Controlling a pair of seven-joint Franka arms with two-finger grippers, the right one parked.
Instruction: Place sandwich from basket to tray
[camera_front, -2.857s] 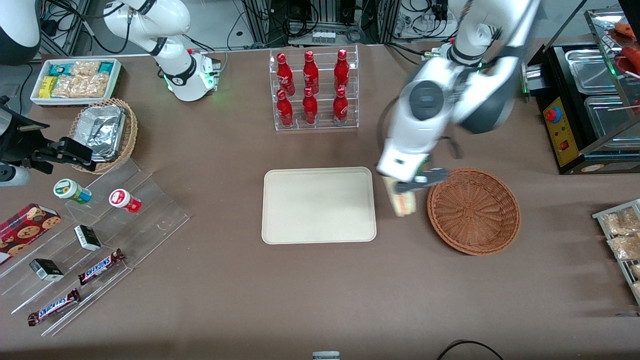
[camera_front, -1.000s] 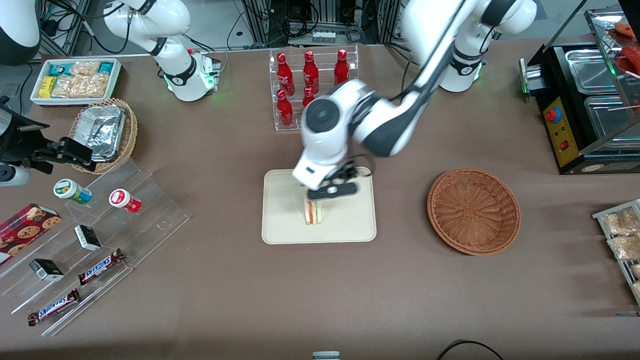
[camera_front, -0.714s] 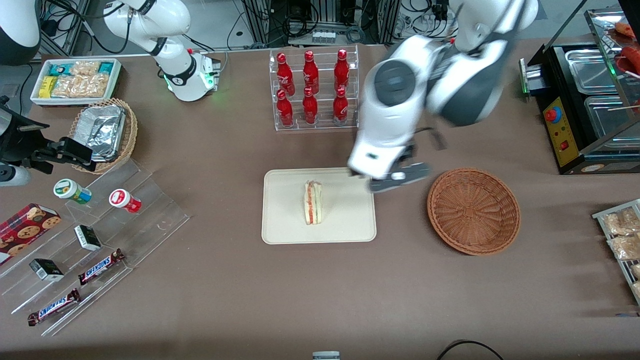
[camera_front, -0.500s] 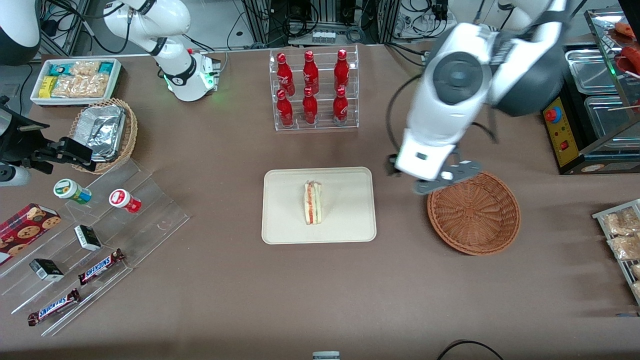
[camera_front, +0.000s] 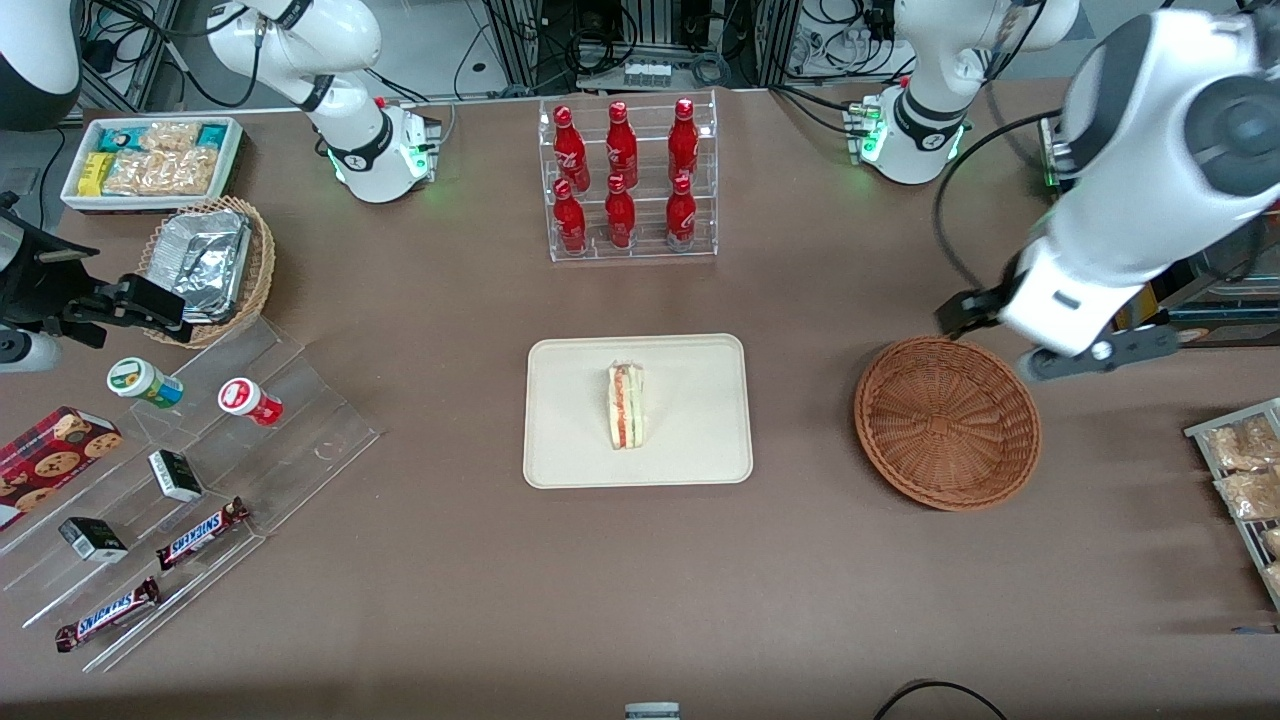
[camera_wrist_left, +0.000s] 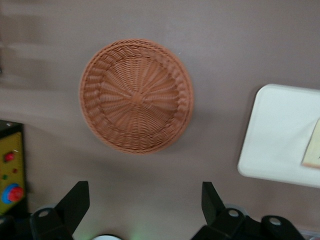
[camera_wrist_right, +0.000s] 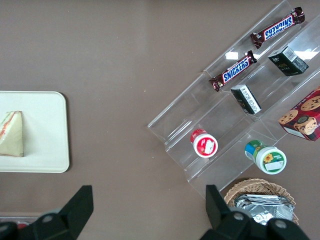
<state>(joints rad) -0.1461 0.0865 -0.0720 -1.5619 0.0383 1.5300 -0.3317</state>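
Observation:
The sandwich (camera_front: 626, 405) stands on its edge in the middle of the cream tray (camera_front: 560, 460), red and green filling stripes facing up; nothing touches it. It also shows in the right wrist view as the sandwich (camera_wrist_right: 12, 134) on the tray (camera_wrist_right: 45, 160). The reddish-brown basket (camera_front: 947, 422) holds nothing. My left gripper (camera_front: 1032, 345) hangs high above the table at the basket's rim, toward the working arm's end, open and holding nothing. From the wrist I see the basket (camera_wrist_left: 136, 95), the tray's corner (camera_wrist_left: 255, 145), a sliver of sandwich (camera_wrist_left: 314, 150), and the gripper (camera_wrist_left: 144, 202) with its dark fingers wide apart.
A clear rack of red bottles (camera_front: 627, 180) stands farther from the camera than the tray. A tan basket of foil containers (camera_front: 205, 265), a white snack bin (camera_front: 150, 160) and an acrylic stepped stand (camera_front: 200, 470) lie toward the parked arm's end. A black machine (camera_front: 1125, 270) stands near my gripper.
My gripper carried the sandwich from beside the basket to the tray, let it go there, then rose and swung back over the basket toward the working arm's end.

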